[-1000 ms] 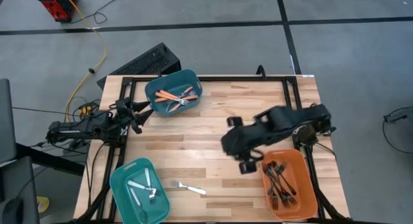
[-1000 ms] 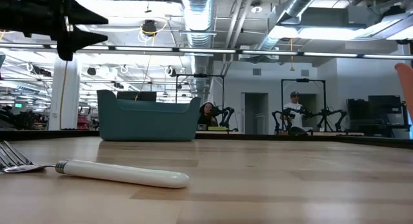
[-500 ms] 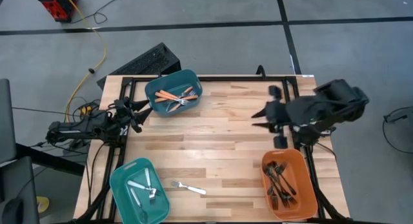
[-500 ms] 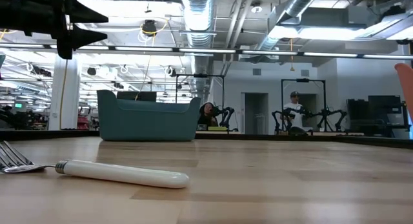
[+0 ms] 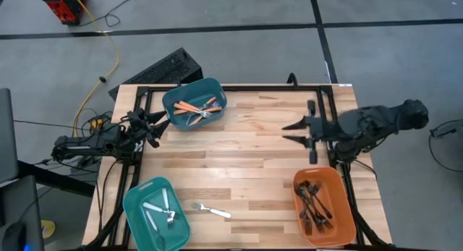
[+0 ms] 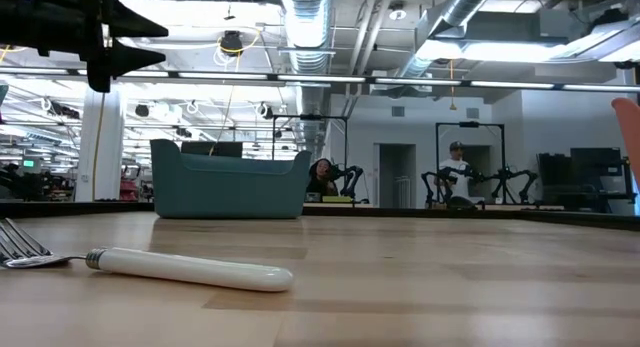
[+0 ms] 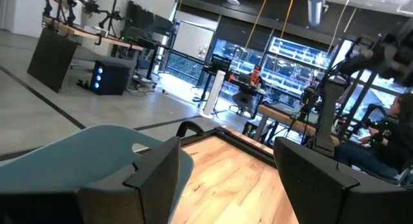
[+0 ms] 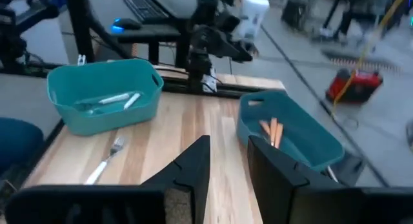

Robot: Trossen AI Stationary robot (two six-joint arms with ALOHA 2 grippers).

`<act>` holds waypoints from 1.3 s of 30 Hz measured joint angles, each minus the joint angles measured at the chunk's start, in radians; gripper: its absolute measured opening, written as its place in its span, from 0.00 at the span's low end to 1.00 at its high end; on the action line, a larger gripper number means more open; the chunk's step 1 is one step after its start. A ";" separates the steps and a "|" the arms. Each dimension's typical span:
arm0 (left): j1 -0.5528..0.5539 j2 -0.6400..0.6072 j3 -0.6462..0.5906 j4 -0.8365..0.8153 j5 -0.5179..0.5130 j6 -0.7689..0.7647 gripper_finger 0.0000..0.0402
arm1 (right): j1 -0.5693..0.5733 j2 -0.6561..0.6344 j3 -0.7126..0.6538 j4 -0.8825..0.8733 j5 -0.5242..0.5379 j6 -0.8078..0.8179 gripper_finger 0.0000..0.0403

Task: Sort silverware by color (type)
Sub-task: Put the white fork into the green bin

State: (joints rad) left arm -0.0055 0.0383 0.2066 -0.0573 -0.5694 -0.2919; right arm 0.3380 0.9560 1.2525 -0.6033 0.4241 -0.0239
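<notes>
- Lying alone on the bare wood near the front edge, one white fork (image 5: pixel 211 209) is the only piece not yet in a bin; in the low view it (image 6: pixel 190 269) rests flat, tines to one side
- Just beside it, the front teal bin (image 5: pixel 139 200) already holds white forks (image 5: pixel 160 211), so by kind that is where the stray one belongs
- At the front of the right side, the orange bin (image 5: pixel 340 189) holds the black forks (image 5: pixel 313 204)
- Further back, the right gripper (image 5: pixel 295 128) hangs over the right half of the table with nothing between its fingers (image 8: pixel 193 166), which stand slightly apart
- At the left edge, the left gripper (image 5: pixel 158 125) waits with its fingers (image 7: pixel 158 172) spread wide and empty
- At the back, a second teal bin (image 5: pixel 173 98) holds the orange forks (image 5: pixel 194 106)
- Judging from this, the sort is nearly done and the right arm is drawing back to the right edge, with the last fork still to fetch
- The next move calls for a reach down to the stray fork, a pinch on its thin handle flat against the wood, then a short carry to the front teal bin
- No brand, label or writing can be read anywhere on the bins, forks or arms
</notes>
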 joint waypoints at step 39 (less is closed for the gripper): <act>0.000 0.000 0.000 0.003 -0.015 -0.028 0.58 | -0.282 -0.387 -0.814 0.792 -0.224 0.042 0.32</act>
State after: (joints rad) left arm -0.0055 0.0385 0.2066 -0.0544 -0.5846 -0.3200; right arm 0.0559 0.5692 0.4389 0.1888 0.2000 0.0185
